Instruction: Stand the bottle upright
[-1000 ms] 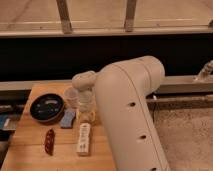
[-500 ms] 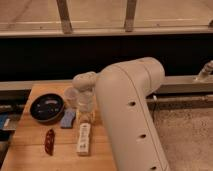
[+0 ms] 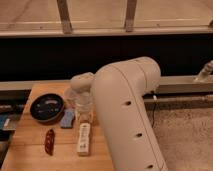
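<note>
Wooden table (image 3: 27, 157), dark bowl (image 3: 46, 107) as reference.

- Bottle (image 3: 84, 139): lying flat on the table, right of the bowl and nearer the camera, long axis running toward the camera.
- Gripper (image 3: 85, 116): hangs from the cream arm (image 3: 127, 115), right of the bowl, directly over the bottle's far end. Contact unclear. The claw stands partly open; cannot tell whether it is moving.
- Translucent cup (image 3: 80, 101): just right of the bowl.
- Blue sponge (image 3: 67, 119): just beside the bowl's right edge, between bowl and bottle.
</note>
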Tool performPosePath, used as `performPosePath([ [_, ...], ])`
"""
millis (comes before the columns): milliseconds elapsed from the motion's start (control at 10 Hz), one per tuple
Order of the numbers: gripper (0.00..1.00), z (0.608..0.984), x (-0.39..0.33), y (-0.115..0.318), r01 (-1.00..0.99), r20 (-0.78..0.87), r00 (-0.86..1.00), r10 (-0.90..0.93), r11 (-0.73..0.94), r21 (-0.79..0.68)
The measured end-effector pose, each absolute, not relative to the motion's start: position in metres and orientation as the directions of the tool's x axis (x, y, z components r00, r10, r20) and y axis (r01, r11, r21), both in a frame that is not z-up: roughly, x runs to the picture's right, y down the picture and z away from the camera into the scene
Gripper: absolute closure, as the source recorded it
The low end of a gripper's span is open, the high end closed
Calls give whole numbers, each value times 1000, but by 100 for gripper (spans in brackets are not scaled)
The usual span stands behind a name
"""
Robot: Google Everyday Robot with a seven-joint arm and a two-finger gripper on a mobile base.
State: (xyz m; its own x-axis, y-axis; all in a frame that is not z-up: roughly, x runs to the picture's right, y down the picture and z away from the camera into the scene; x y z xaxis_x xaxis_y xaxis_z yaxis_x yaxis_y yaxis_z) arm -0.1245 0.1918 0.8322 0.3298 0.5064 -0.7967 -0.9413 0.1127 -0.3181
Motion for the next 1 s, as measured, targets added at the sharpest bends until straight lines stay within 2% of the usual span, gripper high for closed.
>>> performPosePath([
  [100,83,831,-123,191,-944,-796,324,511,119,-308],
  [300,98,829,-122,188,-946,-792,320,520,125,-300],
  [600,100,823,-120,177,-948,-779,315,542,135,-290],
  [1000,100,809,-105,130,-957,-739,288,609,148,-251],
])
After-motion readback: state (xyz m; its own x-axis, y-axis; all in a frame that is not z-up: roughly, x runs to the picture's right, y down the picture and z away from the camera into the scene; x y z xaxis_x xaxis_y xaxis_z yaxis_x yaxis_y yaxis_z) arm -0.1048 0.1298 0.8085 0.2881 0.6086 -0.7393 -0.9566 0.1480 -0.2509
